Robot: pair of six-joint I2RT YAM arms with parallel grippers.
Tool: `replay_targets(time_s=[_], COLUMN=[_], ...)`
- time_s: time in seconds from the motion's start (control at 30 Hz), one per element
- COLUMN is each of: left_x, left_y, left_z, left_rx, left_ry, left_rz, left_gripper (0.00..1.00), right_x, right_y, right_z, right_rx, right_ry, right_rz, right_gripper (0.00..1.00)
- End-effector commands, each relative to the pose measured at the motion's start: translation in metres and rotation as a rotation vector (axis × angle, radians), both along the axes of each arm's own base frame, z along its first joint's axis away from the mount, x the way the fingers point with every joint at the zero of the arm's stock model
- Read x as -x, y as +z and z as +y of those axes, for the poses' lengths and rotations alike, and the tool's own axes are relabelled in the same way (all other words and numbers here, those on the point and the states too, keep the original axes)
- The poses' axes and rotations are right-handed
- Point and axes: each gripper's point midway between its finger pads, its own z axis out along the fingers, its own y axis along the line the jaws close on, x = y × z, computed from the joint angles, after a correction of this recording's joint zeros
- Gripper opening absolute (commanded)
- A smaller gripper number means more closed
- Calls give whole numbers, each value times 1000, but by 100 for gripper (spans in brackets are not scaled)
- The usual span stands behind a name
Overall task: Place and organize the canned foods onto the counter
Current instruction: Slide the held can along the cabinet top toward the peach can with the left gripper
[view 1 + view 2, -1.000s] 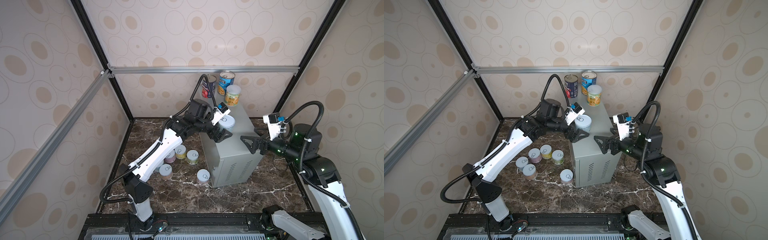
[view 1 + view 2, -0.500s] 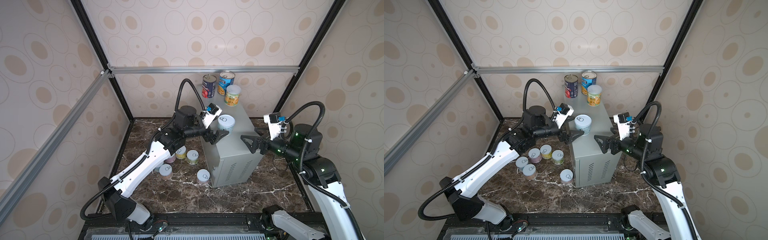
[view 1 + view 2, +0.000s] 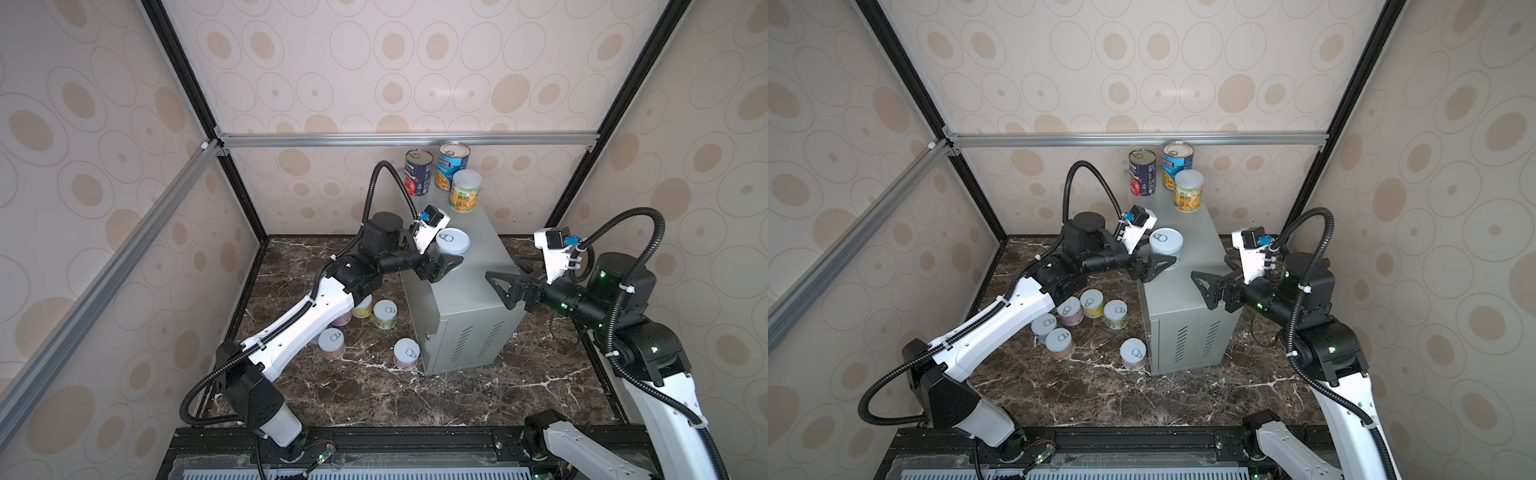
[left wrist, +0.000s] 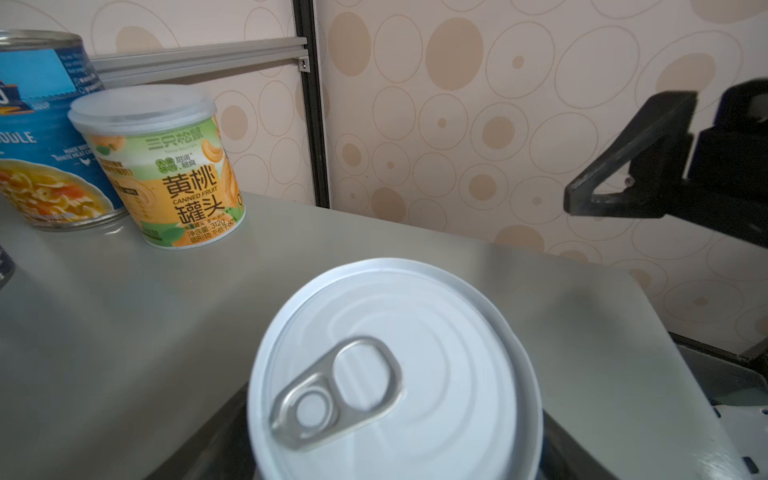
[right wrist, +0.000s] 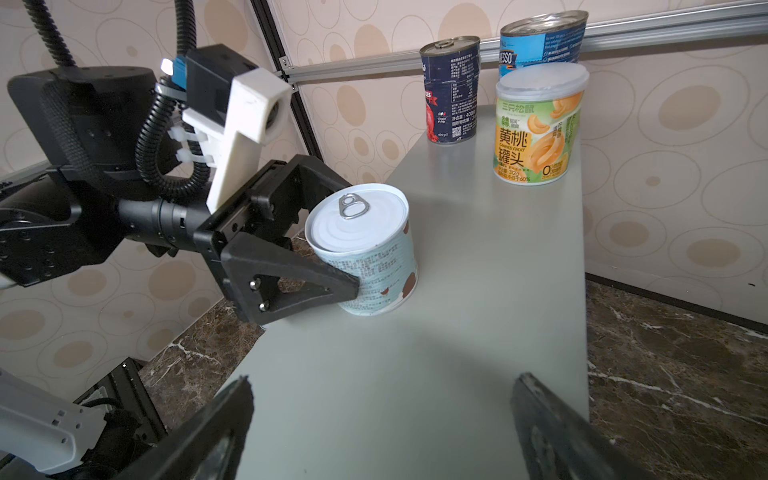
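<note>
The left claw [image 3: 451,257] has its fingers on either side of the pale blue can [image 4: 395,374]. The near finger [image 5: 291,262] is in front of the label, but the far one is mostly hidden behind the can, so whether the can is clamped cannot be told. The can stands on the grey desk [image 3: 484,249], close to its left edge and about midway along.

The right claw [image 3: 508,287] hangs over the desk's near right corner, its fingers wide apart with nothing between them. Only the finger ends show in the right wrist view.

At the far end, the navy-red can [image 3: 418,172], blue-yellow can [image 3: 453,166] and green-yellow can [image 3: 466,191] stand close together. Bare desk top lies between them and the pale blue can, and also to its right.

Six short cans [image 3: 1116,313] sit on the marble surface [image 3: 1100,390] left of the desk. In a top view the left arm [image 3: 307,328] covers some of them.
</note>
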Motion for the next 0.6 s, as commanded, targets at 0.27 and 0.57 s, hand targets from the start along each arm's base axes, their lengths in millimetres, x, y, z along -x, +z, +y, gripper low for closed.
replay_targets(time_s=[0.27,0.57], left_x=[-39,-88], left_y=[27,20], left_z=[14,28], left_rx=[21,13], left_ry=[198,233], left_rz=[-121,-115], left_gripper=[69,64], right_x=[2,4], right_y=[-8,-11], right_z=[-3,-7], right_rx=[2,6], right_ry=[-17,-33], right_rz=[6,8], right_gripper=[100,100])
